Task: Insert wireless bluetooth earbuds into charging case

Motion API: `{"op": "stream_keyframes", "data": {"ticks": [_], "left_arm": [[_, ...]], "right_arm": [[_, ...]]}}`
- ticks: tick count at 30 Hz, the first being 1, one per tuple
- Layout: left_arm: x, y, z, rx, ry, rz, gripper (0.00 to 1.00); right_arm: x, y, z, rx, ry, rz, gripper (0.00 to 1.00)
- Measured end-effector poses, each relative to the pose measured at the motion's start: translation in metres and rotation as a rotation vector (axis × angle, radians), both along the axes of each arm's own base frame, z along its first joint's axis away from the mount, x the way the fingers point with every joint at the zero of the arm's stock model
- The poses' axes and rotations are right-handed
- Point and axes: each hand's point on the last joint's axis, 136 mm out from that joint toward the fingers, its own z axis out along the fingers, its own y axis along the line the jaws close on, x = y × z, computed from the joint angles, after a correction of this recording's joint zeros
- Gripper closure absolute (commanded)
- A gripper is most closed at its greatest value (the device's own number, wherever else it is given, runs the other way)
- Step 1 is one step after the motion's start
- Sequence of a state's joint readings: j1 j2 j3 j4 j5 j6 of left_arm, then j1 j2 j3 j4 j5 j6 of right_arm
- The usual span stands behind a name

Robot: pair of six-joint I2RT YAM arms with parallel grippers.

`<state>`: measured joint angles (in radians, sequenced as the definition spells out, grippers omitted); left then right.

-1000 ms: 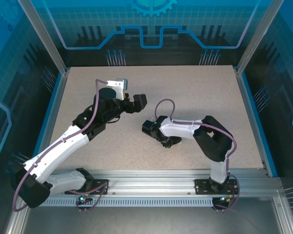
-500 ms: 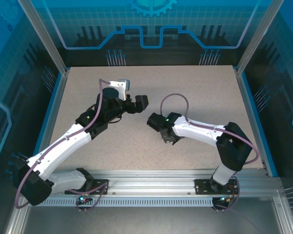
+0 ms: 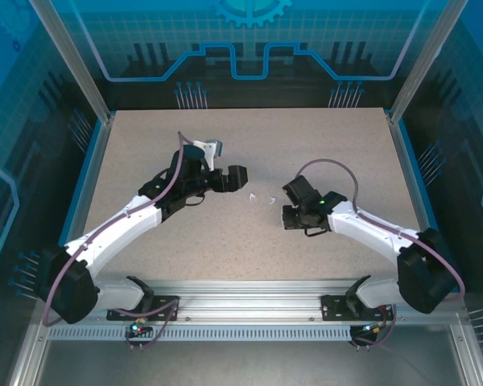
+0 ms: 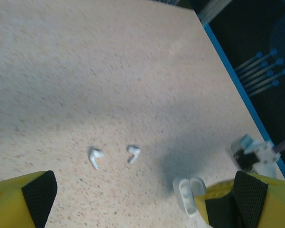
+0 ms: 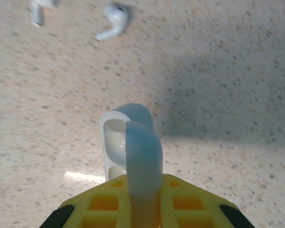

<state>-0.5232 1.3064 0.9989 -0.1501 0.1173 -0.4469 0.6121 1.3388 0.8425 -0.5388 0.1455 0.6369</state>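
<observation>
Two white earbuds (image 4: 95, 157) lie on the table (image 3: 322, 137); we see one cut off at eleven o'clock in the right wrist view. At their three o'clock the right gripper (image 3: 294, 215) clenches the open case (image 5: 128, 142), its lid blurred. At their ten o'clock the left gripper (image 3: 235, 178) gapes wide, arm outstretched.

Your two tiny glossy white earbuds (image 3: 253, 196) sit on the speckled beige tabletop (image 3: 322, 137), right between your left gripper (image 3: 237, 178) and right gripper (image 3: 290, 214).

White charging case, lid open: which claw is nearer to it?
Right. The right claw grips the white open charging case; the open left claw sits to its left, beyond two small white earbuds on the table.
</observation>
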Motion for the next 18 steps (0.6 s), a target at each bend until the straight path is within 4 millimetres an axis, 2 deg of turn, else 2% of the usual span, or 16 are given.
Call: {"op": "stream_keyframes", "data": {"ticks": [5,12,18], "left_arm": [[-0.009,-0.017,-0.016,-0.047,0.065,-0.113,0.01],[-0.019,-0.039,-0.024,-0.126,0.122,-0.261,0.01],[-0.022,-0.046,-0.028,-0.163,0.154,-0.308,0.01]], "right_arm": [[0.009,0.005,0.023,0.145,-0.054,0.048,0.85],[0.021,0.006,0.054,0.305,-0.125,0.109,0.85],[0.021,0.011,0.064,0.382,-0.135,0.164,0.85]]}}
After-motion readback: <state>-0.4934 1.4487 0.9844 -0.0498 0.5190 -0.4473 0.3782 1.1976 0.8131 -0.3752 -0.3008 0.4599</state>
